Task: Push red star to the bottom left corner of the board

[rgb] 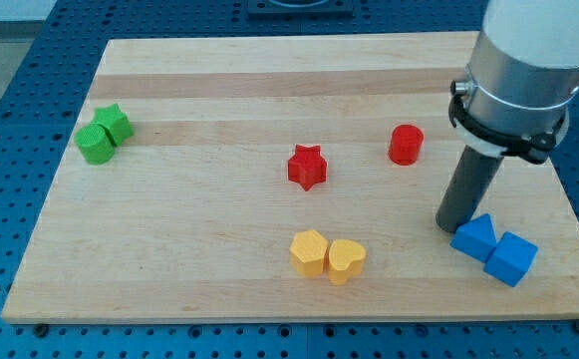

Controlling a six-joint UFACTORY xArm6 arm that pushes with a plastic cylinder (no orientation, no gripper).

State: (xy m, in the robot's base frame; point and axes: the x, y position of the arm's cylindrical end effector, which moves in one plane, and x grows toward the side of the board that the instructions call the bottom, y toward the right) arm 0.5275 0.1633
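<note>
My tip [455,225] is seen at right, touching a blue block [475,237]; no claw fitted, so grasp n/a. Red star [307,167] sits mid-board, well apart, likely awaiting approach from its far-right side.

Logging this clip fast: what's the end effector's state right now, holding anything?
End effector: a bare rod, no jaws, holding nothing. My tip rests on the board beside the blue blocks, well to the view's right of the red star.
</note>
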